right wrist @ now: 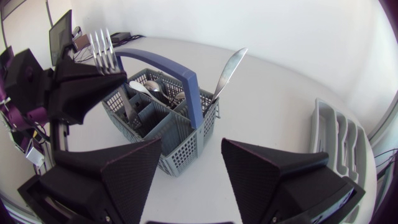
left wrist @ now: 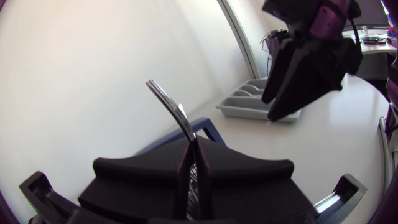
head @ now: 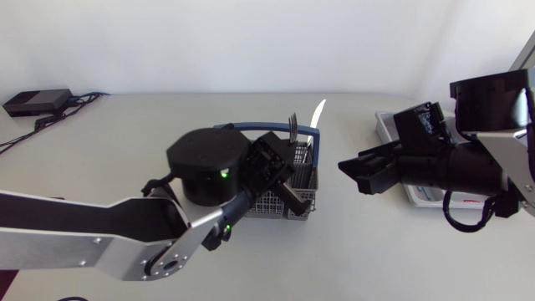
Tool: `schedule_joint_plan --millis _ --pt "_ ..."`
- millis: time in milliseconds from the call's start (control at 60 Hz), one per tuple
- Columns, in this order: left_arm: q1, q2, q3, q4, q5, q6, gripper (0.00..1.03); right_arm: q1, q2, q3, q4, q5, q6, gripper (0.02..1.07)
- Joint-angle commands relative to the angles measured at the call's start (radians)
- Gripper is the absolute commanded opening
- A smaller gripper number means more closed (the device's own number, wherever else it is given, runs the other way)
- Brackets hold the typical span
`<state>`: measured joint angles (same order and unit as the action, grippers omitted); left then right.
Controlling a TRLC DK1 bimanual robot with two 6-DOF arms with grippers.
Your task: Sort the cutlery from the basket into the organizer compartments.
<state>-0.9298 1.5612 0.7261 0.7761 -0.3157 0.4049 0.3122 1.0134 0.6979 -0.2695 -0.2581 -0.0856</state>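
A grey mesh cutlery basket [head: 303,199] with a blue handle [right wrist: 181,76] stands mid-table. My left gripper [head: 280,171] hovers over it, shut on a fork [right wrist: 102,50] whose tines point up above the fingers [left wrist: 155,177]; in the left wrist view the fork [left wrist: 173,107] shows edge-on. A knife [right wrist: 227,71] leans upright in the basket's far compartment, and more cutlery lies inside. My right gripper [right wrist: 189,180] is open and empty, just right of the basket [right wrist: 168,127]. The grey organizer [left wrist: 255,102] sits at the right, partly hidden by my right arm in the head view.
A black box with cables [head: 38,102] lies at the table's far left corner. Bare tabletop lies between the basket and the organizer [right wrist: 339,137].
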Motion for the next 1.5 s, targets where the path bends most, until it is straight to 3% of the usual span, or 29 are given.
schedule_joint_plan --millis 0,100,267,400,750,1000,1483 --pt "0.016 -0.076 -0.002 -0.001 0.030 0.023 0.03 0.007 -0.004 -0.031 0.003 0.000 -0.005 0.72" --pt "0.019 -0.138 0.022 -0.098 0.089 0.006 0.03 0.007 -0.004 -0.029 0.003 -0.004 -0.017 0.72" --pt "0.065 -0.193 0.093 -0.299 0.264 -0.043 0.03 -0.002 -0.004 -0.024 0.004 -0.027 -0.048 0.72" --pt "0.103 -0.201 0.127 -0.388 0.395 -0.077 0.03 -0.016 -0.013 -0.020 0.006 -0.078 -0.080 0.72" --pt "0.203 -0.299 0.208 -0.544 0.644 -0.140 0.03 -0.027 -0.056 0.002 -0.002 -0.240 -0.140 0.72" --pt "0.227 -0.302 0.223 -0.606 0.828 -0.183 0.03 -0.001 -0.045 0.029 -0.002 -0.414 -0.148 0.72" --pt "0.296 -0.253 0.279 -0.640 1.124 -0.308 0.03 0.084 0.002 0.089 -0.033 -0.601 -0.151 0.72"
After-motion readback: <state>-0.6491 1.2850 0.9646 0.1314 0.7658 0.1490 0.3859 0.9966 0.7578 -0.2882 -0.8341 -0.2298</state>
